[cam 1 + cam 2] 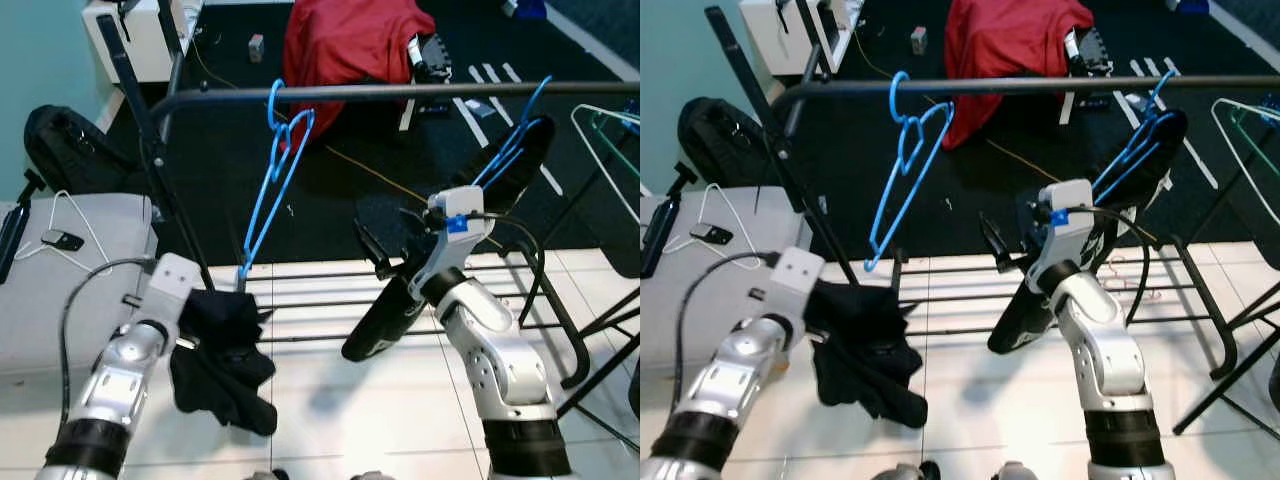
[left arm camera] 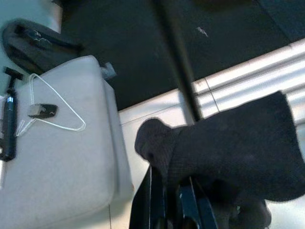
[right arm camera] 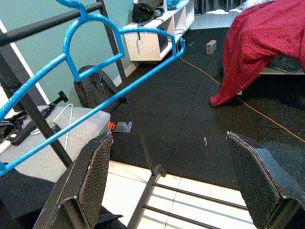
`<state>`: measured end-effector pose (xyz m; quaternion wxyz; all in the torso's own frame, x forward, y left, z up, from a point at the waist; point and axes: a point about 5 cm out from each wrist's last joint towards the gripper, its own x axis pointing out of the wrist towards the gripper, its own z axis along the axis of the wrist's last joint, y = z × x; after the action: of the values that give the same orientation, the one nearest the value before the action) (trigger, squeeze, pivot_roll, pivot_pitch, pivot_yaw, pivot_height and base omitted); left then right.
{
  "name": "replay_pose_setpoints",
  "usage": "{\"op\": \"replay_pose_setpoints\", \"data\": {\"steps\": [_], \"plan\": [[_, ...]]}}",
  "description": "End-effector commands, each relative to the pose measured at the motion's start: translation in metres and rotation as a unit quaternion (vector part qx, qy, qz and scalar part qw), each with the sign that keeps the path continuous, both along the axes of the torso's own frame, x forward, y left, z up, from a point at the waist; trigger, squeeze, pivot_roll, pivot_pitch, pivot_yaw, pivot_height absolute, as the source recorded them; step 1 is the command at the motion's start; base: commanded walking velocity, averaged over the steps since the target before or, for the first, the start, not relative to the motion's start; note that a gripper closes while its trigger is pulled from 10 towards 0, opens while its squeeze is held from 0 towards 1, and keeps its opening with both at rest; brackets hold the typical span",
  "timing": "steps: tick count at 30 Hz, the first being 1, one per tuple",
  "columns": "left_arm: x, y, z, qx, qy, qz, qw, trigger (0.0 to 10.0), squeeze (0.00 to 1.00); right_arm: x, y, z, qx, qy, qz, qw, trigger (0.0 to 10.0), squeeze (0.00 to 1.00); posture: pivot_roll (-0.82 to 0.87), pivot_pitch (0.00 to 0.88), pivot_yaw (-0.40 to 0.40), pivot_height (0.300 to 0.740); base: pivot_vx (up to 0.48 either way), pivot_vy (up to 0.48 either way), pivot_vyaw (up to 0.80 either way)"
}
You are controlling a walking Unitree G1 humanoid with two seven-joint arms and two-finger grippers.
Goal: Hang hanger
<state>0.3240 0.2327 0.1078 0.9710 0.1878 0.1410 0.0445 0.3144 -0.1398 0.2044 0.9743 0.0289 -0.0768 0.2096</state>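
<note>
In the left eye view, you see the blue hanger (image 1: 272, 170) already hooked over the dark rail (image 1: 400, 92), its body tilted and reaching down towards the black garment (image 1: 222, 358). Your left gripper (image 1: 205, 318) sits low on the left, buried in that black cloth, which hangs bunched from it above the white floor tiles. Your right gripper (image 1: 385, 250) is raised near the middle, just below the rail, beside a second blue hanger (image 1: 512, 148) that carries a dark garment (image 1: 440, 260). A pale green hanger (image 1: 610, 140) hangs further right. On the left, a grey table (image 1: 60, 300) carries a white hanger (image 1: 70, 232).

In the right eye view, the blue hanger's lower tip ends just above the black cloth; you cannot tell whether they touch. A red cloth (image 1: 1010, 45) is draped over furniture on the dark mat behind the rail.

In the left wrist view, the gripper's black fingers (image 2: 190, 210) are closed narrowly on the black garment, which drapes over them. The grey table with the white hanger lies beyond.

In the right wrist view, your right gripper (image 3: 181, 183) stands wide open with nothing between its fingers (image 3: 95, 176). The blue hanger crosses just beyond the gripper, hooked on the rail.
</note>
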Motion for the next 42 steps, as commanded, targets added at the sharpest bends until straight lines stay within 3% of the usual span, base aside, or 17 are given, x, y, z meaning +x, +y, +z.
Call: {"op": "replay_pose_setpoints", "data": {"steps": [1,4,9,11,13,14,16,18,21,27,36,42], "plan": [[0.0,0.016,0.006,-0.023,-0.022,0.038,0.999,10.0,0.0,-0.004,0.001,-0.002,0.003,0.004,0.0,1.0,10.0,0.0,-0.1,0.139,0.026,0.74,0.0,0.0,0.0],[0.0,0.016,0.006,-0.023,-0.022,0.038,0.999,10.0,0.0,-0.004,0.001,-0.002,0.003,0.004,0.0,1.0,10.0,0.0,-0.1,0.139,0.026,0.74,0.0,0.0,0.0],[0.01,0.001,0.022,-0.088,-0.09,0.011,0.992,10.0,0.0,-0.004,0.001,0.0,0.007,0.001,0.002,1.0,10.0,0.0,-0.1,0.127,0.016,0.74,0.0,0.0,0.0],[0.01,0.001,0.022,-0.088,-0.09,0.011,0.992,10.0,0.0,-0.004,0.001,0.0,0.007,0.001,0.002,1.0,10.0,0.0,-0.1,0.127,0.016,0.74,0.0,0.0,0.0],[0.02,-0.015,0.04,-0.126,-0.143,-0.024,0.981,10.0,0.0,-0.003,0.002,0.002,0.007,-0.002,0.004,1.0,10.0,0.0,-0.11,0.121,0.017,0.74,0.0,0.0,0.0],[0.02,-0.015,0.04,-0.126,-0.143,-0.024,0.981,10.0,0.0,-0.003,0.002,0.002,0.007,-0.002,0.004,1.0,10.0,0.0,-0.11,0.121,0.017,0.74,0.0,0.0,0.0],[0.023,-0.03,0.056,-0.165,-0.185,-0.069,0.966,10.0,0.0,-0.002,0.002,0.003,0.006,-0.004,0.005,1.0,10.0,0.0,-0.11,0.115,0.021,0.74,0.0,0.0,0.0],[0.022,-0.036,0.06,-0.179,-0.195,-0.091,0.96,10.0,0.0,-0.002,0.002,0.003,0.006,-0.004,0.005,1.0,10.0,0.0,-0.11,0.112,0.022,0.74,0.0,0.0,0.0],[0.02,-0.045,0.061,-0.192,-0.197,-0.124,0.953,10.0,0.0,-0.002,0.003,0.003,0.006,-0.004,0.006,1.0,10.0,0.0,-0.11,0.112,0.022,0.74,0.0,0.0,0.0],[0.01,-0.061,0.045,-0.191,-0.155,-0.191,0.95,10.0,0.0,-0.002,0.005,0.002,0.004,-0.002,0.009,1.0,10.0,0.0,-0.11,0.111,0.018,0.74,0.0,0.0,0.0],[0.005,-0.067,0.04,-0.194,-0.148,-0.214,0.946,10.0,0.0,0.0,0.005,0.006,0.005,-0.005,0.011,1.0,10.0,0.0,-0.1,0.12,0.009,0.74,0.0,0.0,0.0],[0.006,-0.063,0.038,-0.185,-0.143,-0.21,0.949,10.0,0.0,0.013,0.004,0.033,0.0,-0.035,0.025,0.999,10.0,0.0,-0.1,0.131,0.015,0.74,0.0,0.0,0.0]]}}
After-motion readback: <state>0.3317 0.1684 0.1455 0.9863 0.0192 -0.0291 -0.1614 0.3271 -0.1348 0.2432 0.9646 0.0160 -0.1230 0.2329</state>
